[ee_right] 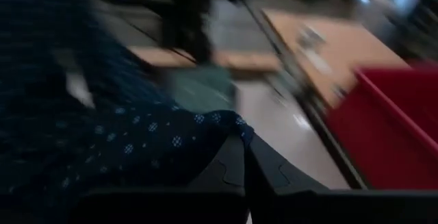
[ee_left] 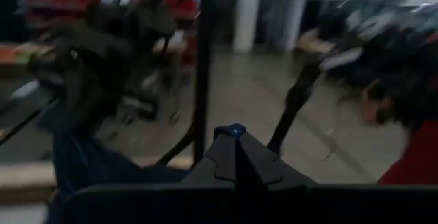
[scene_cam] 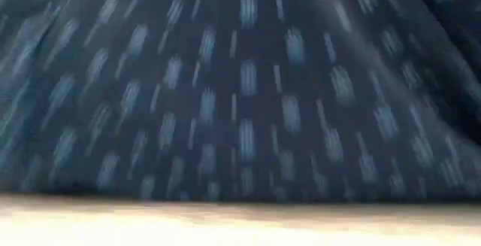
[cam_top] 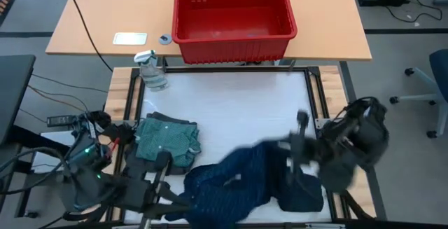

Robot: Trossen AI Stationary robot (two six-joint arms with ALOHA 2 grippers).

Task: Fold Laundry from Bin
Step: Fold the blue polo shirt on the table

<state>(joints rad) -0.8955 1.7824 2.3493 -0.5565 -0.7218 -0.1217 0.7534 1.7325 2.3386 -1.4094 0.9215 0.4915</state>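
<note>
Both grippers pinch the navy dotted garment point(cam_top: 238, 180) at six o'clock, left gripper point(cam_top: 175, 202) and right gripper point(cam_top: 297, 160) stretching it apart, likely to flatten it.

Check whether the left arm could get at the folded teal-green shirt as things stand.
Probably yes: the teal-green shirt lies uncovered on the table's left side, just beyond the left gripper. But that gripper is shut, seemingly on the navy garment.

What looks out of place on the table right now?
The navy dotted garment hangs stretched between the grippers above the near edge of the table, right against the low camera, filling that view. The red bin looks empty, and the teal shirt sits folded at the left. A spray bottle stands on the table's far left corner.
</note>
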